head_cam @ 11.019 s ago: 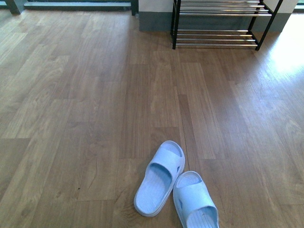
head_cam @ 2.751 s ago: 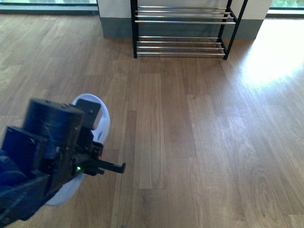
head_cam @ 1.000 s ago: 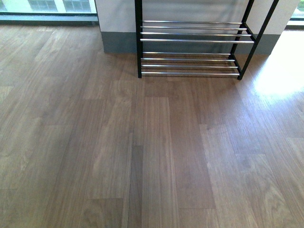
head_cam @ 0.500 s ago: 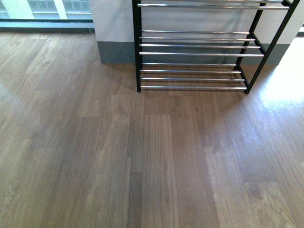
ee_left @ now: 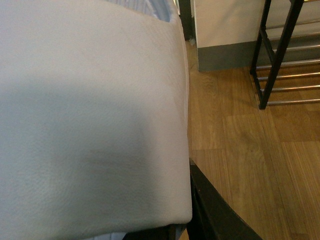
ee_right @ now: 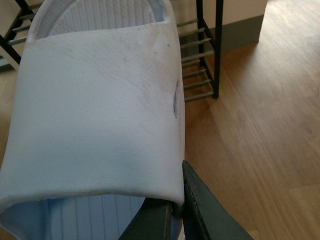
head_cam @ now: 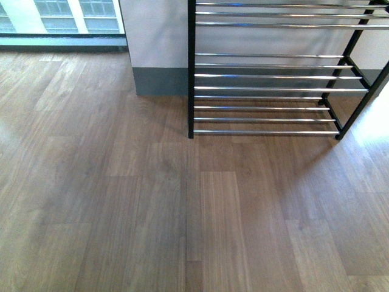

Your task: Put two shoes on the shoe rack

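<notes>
The two shoes are light blue slide slippers, one in each gripper. One slipper (ee_left: 90,115) fills the left wrist view, its pale strap close to the lens, and my left gripper (ee_left: 182,222) is shut on its edge. My right gripper (ee_right: 176,210) is shut on the strap edge of the other slipper (ee_right: 100,115), whose ribbed footbed shows. The shoe rack (head_cam: 267,88), black frame with chrome rods, stands just ahead against the wall, with nothing on the rods I can see. Both wrist views show it beyond the slippers, rack (ee_left: 280,55) and rack (ee_right: 207,50). Neither arm nor slipper shows in the front view.
A white wall pillar with a grey baseboard (head_cam: 158,79) stands left of the rack. A low window (head_cam: 61,18) runs along the far left. Wooden plank floor (head_cam: 182,213) stretches from me up to the rack.
The rack has grown larger and slid lower and rightward in the front view, so I have come closer. Both slippers, which lay on the floor earlier, are now held.
</notes>
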`<state>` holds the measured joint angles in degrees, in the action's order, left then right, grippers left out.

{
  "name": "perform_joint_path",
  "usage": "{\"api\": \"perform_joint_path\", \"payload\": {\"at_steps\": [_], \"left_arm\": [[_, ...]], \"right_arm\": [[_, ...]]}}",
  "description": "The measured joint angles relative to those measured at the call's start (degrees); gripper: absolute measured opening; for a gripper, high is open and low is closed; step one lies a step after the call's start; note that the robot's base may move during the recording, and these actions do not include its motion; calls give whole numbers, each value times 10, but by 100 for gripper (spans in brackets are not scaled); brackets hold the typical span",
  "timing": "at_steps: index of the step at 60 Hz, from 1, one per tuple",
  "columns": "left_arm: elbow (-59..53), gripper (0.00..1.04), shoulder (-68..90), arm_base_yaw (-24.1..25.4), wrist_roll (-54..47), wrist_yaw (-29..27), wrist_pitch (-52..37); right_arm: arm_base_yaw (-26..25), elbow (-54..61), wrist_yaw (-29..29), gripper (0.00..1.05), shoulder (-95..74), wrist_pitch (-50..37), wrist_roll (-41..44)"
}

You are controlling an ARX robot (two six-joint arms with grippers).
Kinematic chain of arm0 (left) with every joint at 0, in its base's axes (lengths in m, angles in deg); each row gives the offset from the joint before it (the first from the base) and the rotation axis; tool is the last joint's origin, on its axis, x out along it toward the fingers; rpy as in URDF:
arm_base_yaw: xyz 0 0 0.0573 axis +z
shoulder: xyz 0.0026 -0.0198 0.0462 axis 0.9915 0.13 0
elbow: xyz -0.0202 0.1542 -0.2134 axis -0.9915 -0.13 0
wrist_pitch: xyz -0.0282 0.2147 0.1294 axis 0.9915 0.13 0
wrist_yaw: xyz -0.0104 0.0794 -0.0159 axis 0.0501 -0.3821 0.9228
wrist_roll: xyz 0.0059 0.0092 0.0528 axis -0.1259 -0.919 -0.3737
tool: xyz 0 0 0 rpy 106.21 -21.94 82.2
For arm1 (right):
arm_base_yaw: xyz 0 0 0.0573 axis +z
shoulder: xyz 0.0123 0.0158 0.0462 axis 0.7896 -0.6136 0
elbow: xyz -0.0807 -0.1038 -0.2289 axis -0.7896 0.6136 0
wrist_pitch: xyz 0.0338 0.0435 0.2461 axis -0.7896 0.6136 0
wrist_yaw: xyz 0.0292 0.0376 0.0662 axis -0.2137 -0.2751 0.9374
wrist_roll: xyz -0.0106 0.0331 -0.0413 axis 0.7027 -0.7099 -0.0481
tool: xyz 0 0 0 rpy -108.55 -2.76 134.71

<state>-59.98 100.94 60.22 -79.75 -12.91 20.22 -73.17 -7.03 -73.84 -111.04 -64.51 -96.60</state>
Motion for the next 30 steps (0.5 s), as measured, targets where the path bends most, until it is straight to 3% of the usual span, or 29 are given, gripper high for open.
{"api": "perform_joint_path", "payload": {"at_steps": [30], "left_arm": [[0, 2, 0, 1, 0, -2, 0]], "right_arm": [[0, 0, 4, 2, 0, 0, 0]]}}
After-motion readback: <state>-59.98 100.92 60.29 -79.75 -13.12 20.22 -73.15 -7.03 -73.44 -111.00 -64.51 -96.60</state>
